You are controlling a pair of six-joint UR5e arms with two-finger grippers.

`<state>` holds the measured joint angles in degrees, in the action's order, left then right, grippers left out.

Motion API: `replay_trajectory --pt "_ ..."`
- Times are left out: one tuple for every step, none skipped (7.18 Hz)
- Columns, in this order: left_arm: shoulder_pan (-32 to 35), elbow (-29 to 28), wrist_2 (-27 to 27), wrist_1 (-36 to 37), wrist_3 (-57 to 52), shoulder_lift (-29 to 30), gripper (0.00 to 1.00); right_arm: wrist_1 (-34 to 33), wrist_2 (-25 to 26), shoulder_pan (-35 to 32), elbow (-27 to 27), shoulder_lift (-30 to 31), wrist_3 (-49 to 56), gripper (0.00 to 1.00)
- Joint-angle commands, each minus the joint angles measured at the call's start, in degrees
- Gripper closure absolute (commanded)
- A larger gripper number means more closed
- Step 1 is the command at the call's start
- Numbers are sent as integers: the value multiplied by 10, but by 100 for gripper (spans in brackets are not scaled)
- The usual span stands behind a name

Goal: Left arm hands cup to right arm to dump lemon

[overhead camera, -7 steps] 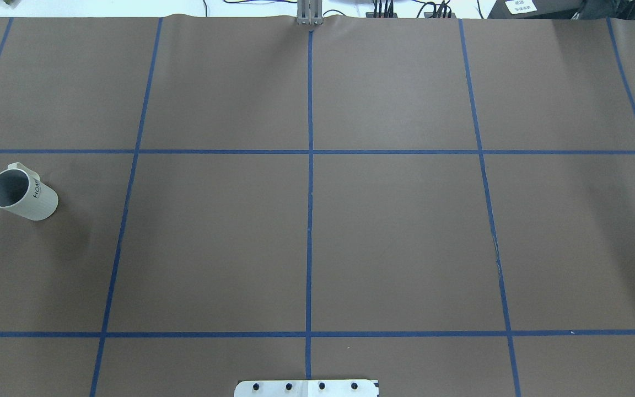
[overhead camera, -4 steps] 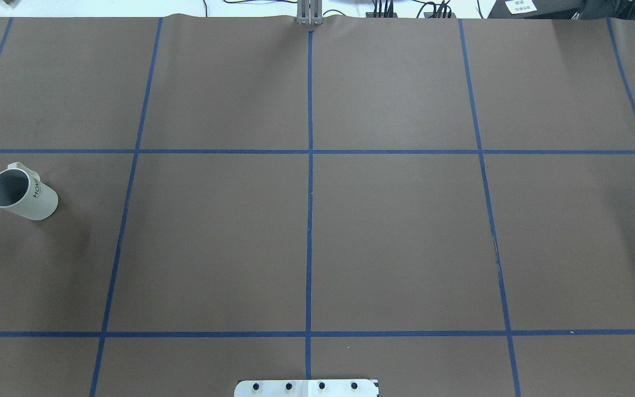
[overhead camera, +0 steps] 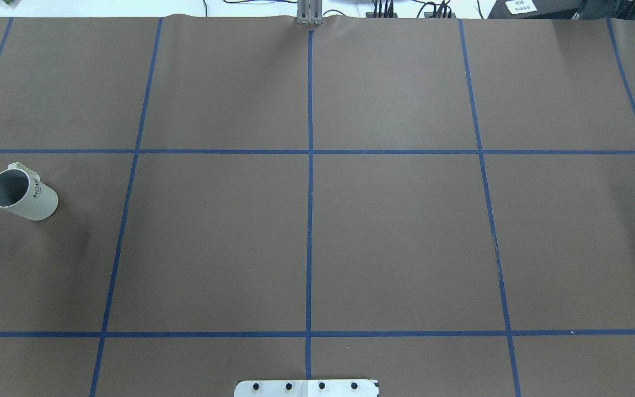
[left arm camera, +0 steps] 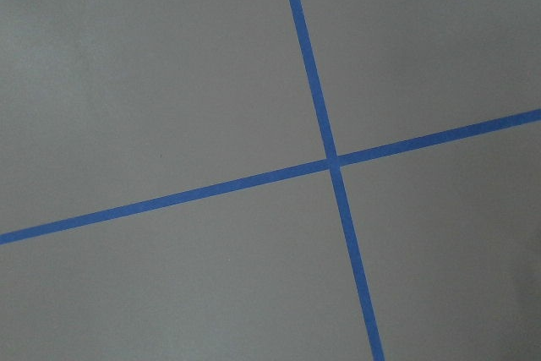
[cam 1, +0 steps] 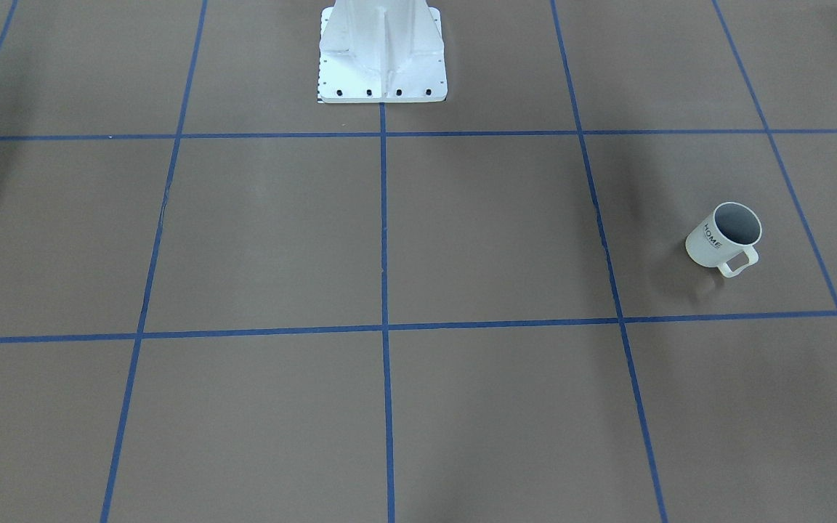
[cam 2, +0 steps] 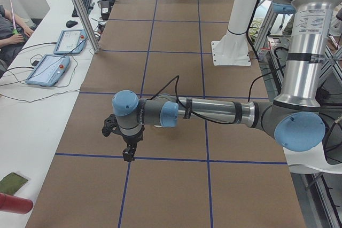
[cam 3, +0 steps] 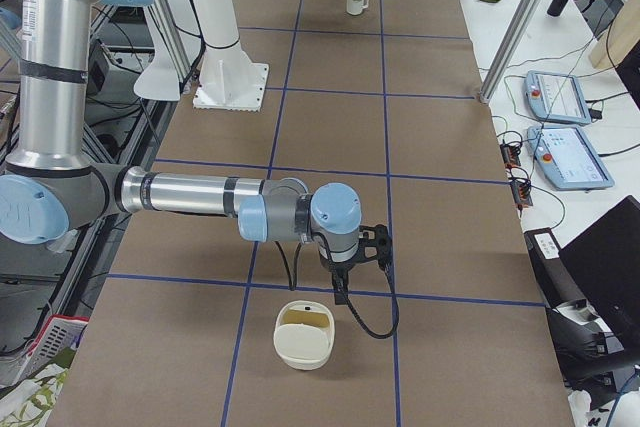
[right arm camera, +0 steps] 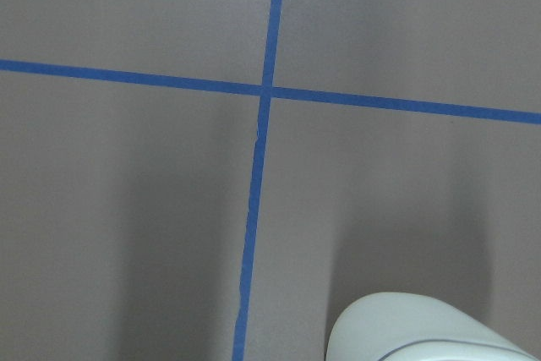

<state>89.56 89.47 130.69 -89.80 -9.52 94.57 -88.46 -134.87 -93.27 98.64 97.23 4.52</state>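
The cup (overhead camera: pixel 22 193), a smooth white mug marked "HOME", stands upright at the table's left side, handle toward the far edge. It also shows in the front view (cam 1: pixel 724 236) and small at the far end of the right side view (cam 3: pixel 355 0). Its grey inside shows no lemon; the lemon is out of view. The left gripper (cam 2: pixel 128 152) hangs pointing down over a blue tape line, seen only in the left side view. The right gripper (cam 3: pixel 340 285) hangs well above the table at the right end. I cannot tell whether either is open or shut.
A cream container (cam 3: pixel 303 335) sits on the table just in front of the right gripper; its rim shows in the right wrist view (right arm camera: pixel 423 331). The white robot pedestal (cam 1: pixel 382 58) stands at the table's middle edge. Blue tape lines grid the brown table (overhead camera: pixel 394 242).
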Motion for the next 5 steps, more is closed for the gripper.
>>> replay_trajectory --pt "-1 -4 1 0 3 0 0 -67 -4 -10 16 -28 4 0" --pt "-1 -7 1 0 3 0 0 -66 -5 -10 16 -29 4 0" --pt "-1 -7 1 0 4 0 0 -66 -6 -9 17 -30 4 0" --pt "-2 -6 1 0 4 1 0 -66 -5 -9 17 -30 3 0" --pt "-1 -6 1 1 4 0 0 -65 -5 -9 17 -31 0 0"
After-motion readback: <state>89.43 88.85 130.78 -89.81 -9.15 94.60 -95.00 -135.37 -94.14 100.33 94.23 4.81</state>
